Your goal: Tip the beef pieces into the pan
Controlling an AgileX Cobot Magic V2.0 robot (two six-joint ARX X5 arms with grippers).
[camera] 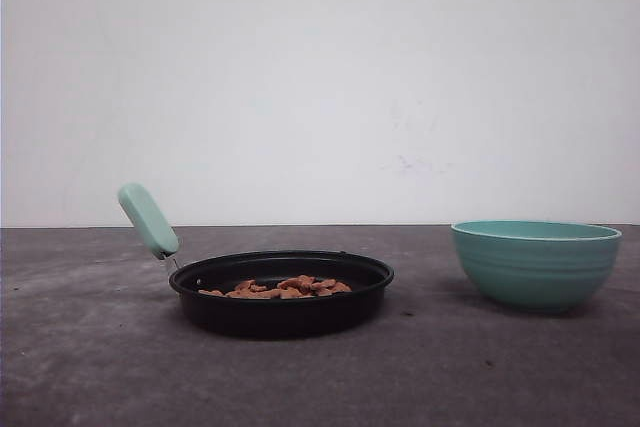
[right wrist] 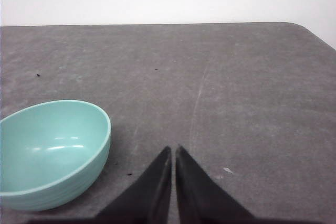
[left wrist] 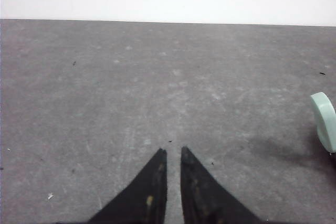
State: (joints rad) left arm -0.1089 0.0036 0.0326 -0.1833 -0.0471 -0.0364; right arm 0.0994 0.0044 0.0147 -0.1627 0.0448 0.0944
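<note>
Beef in the pan, bowl upright to its right on the desk.

The left gripper (left wrist: pixel 174 153) hangs over bare grey desk (camera: pixel 90 347), jaws clenched on nothing, the pan's mint handle (camera: pixel 148 220) just beside it. The black pan (camera: pixel 281 292) sits left of centre holding the beef pieces (camera: pixel 280 288). The teal bowl (camera: pixel 535 263) stands well apart; the right gripper (right wrist: pixel 172 151), beside it, is likewise clenched.

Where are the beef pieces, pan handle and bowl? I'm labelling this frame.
beef pieces (camera: pixel 280 289): front view, middle of the heap.
pan handle (camera: pixel 148 219): front view, mint-green grip.
bowl (camera: pixel 535 267): front view, ribbed outer wall.
</note>
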